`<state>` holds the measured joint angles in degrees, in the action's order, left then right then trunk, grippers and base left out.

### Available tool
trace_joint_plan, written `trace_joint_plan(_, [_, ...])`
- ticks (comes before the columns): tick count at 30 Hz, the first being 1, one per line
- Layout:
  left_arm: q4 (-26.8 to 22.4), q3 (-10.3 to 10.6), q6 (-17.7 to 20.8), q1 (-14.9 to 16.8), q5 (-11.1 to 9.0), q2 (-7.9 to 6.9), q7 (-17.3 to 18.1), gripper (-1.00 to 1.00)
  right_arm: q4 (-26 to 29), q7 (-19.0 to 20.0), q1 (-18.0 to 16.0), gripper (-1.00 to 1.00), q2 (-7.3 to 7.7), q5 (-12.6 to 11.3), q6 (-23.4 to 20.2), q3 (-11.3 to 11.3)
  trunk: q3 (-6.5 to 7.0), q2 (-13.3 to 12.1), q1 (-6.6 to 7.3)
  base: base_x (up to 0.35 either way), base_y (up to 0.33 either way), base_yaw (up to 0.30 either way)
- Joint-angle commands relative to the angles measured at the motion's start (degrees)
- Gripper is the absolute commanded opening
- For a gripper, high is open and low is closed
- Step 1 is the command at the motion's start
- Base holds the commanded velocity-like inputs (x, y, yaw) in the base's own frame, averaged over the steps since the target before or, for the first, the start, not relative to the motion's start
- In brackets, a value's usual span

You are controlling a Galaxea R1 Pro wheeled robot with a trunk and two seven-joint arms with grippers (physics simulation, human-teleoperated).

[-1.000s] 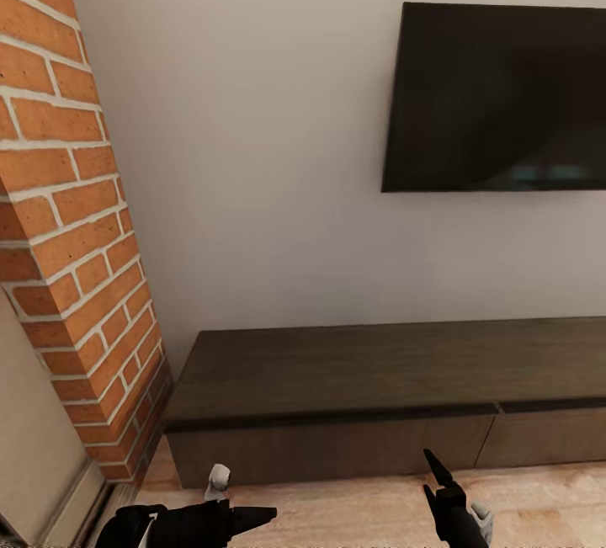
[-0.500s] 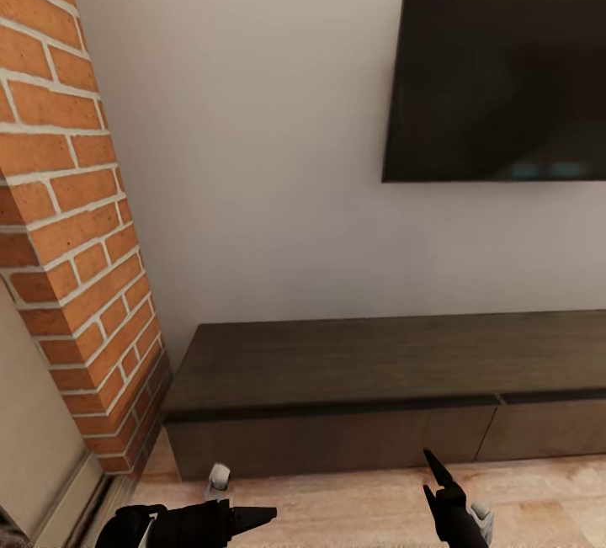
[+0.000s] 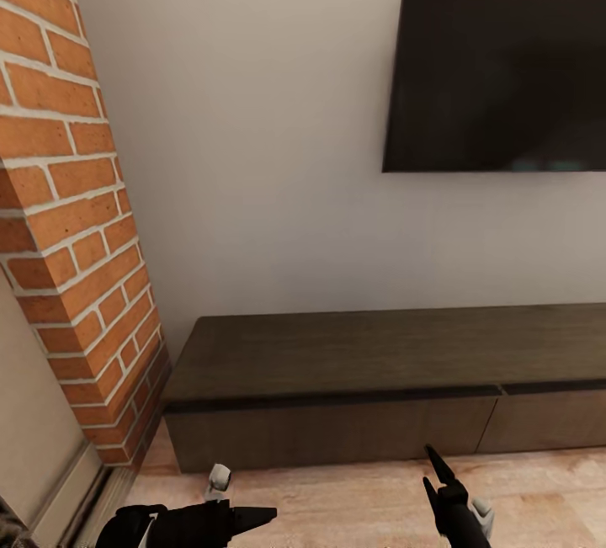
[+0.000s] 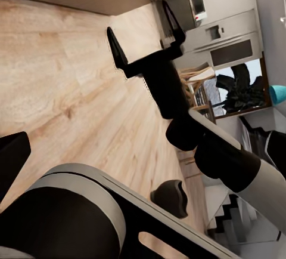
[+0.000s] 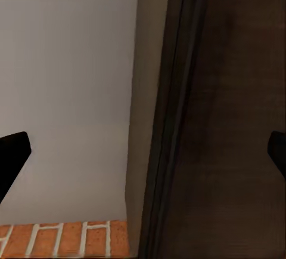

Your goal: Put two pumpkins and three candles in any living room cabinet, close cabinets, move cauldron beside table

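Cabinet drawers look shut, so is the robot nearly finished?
Hard to say. Looks done: the cabinet drawer fronts in sight are closed. In hand: nothing; the right gripper is open and empty, and the left gripper carries nothing visible. Left: the pumpkins, candles and cauldron can't be checked from here.

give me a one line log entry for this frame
phase: facing cabinet | drawers: shut | cabinet top: bare | left gripper: empty | right gripper: open, empty | tv on wall above
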<state>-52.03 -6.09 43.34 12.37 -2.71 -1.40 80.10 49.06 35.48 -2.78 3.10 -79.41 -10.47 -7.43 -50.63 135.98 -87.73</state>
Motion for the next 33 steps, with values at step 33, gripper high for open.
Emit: trace_joint_plan(33, [0.0,-0.1,0.6,0.0,-0.1,-0.09,0.2,1.00,0.0,4.7,0.0,1.00,-0.02,-0.4,-0.6,0.0,-6.39,7.4,-4.31,0.000,0.000,0.000])
